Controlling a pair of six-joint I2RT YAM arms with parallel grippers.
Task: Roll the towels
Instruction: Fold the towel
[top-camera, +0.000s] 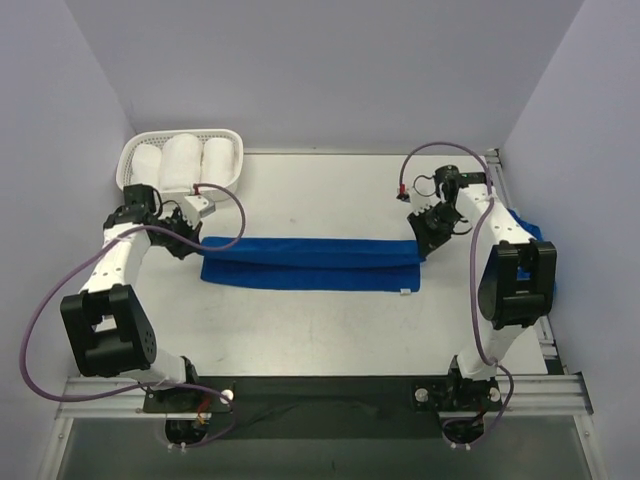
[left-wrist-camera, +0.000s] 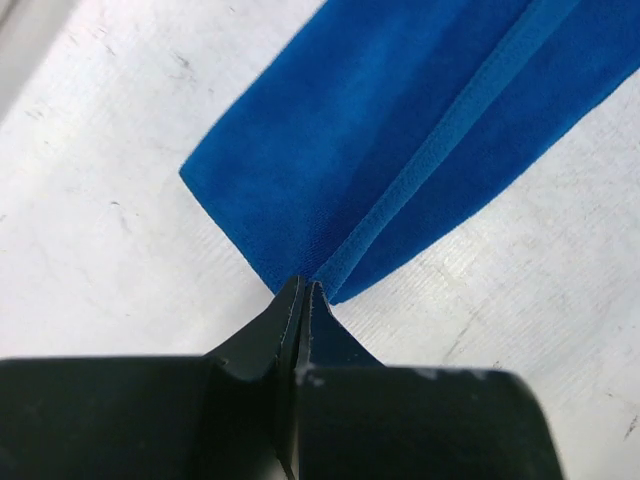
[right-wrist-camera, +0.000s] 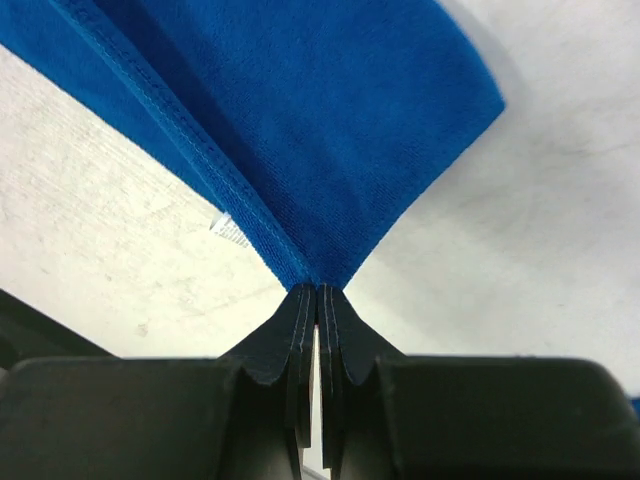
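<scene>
Behind right arm (top-camera: 515, 280), second towel (top-camera: 528, 231) mostly hidden, folded towel (top-camera: 310, 263) ends inside jaws

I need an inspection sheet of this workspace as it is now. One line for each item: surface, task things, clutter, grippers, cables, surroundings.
Surface: white table, scuffed, with small dark marks.
Job's things: blue towel lies across the middle as a long folded strip, not yet rolled; second blue cloth at the right edge, mostly hidden behind the right arm.
Clutter: white basket at the far left corner, holding three white rolls.
Grippers: left gripper shut on the towel's left end; right gripper shut on its right end.
Cables: a purple cable loops along each arm, clear of the towel.
Surroundings: pale walls on three sides; metal rail at the near edge.
</scene>
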